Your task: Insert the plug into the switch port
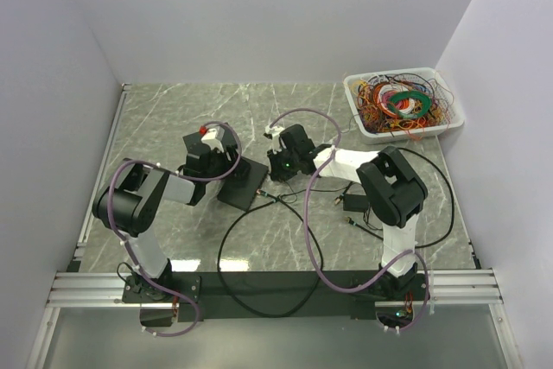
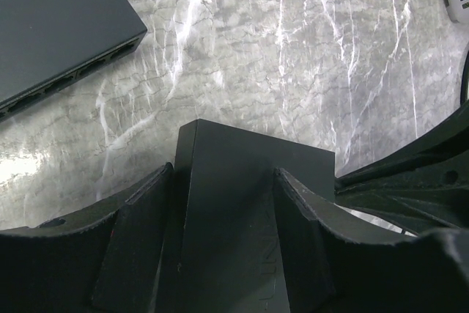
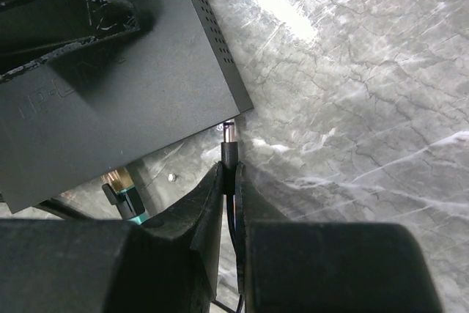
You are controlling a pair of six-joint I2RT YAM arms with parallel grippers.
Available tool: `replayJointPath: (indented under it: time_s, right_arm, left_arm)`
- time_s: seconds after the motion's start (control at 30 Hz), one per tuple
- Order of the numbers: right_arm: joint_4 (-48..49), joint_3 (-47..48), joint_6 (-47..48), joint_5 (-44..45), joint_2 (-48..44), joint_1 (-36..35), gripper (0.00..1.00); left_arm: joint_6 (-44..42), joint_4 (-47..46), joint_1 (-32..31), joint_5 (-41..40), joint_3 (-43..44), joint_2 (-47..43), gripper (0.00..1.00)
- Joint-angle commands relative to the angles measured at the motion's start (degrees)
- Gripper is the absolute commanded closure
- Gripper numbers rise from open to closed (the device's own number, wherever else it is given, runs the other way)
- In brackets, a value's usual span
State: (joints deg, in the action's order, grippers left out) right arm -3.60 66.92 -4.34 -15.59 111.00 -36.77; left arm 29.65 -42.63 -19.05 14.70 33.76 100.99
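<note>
My left gripper [image 2: 223, 174] is part open at the black switch [image 2: 249, 203], one finger by its side edge and the other over its top face. In the top view the left gripper [image 1: 221, 167] is over the switch [image 1: 244, 186] at the table's middle. My right gripper [image 3: 229, 170] is shut on the black barrel plug [image 3: 229, 153]. The plug's metal tip points up at the corner edge of the switch [image 3: 110, 93], touching or just short of it. The port itself is hidden. In the top view the right gripper [image 1: 278, 164] sits right of the switch.
A second black box with a row of ports [image 2: 58, 27] lies on the marble table [image 1: 173, 110]. A teal-booted network connector [image 3: 123, 194] lies under the switch edge. A black adapter [image 1: 354, 202] and cables lie near the right arm. A white tray of wires [image 1: 402, 103] stands back right.
</note>
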Motion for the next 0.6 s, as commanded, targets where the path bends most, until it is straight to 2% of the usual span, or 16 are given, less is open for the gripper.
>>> replayJointPath:
  time_s: [0.0,0.43,0.57]
  right_arm:
    - [2.36,-0.47,0.74,0.39,-3.51,-0.32,1.00]
    - [3.16,-0.29,1.08,-1.19,-3.16,-0.32,1.00]
    - [3.51,-1.17,3.45,-0.67,-2.63,-0.40,1.00]
  left_arm:
    - [0.15,0.09,-0.02,2.09,1.13,1.05,0.38]
    - [-0.29,0.18,-0.11,3.84,1.66,1.93,0.39]
    - [-1.87,-3.84,-0.11,9.45,1.49,2.98,0.40]
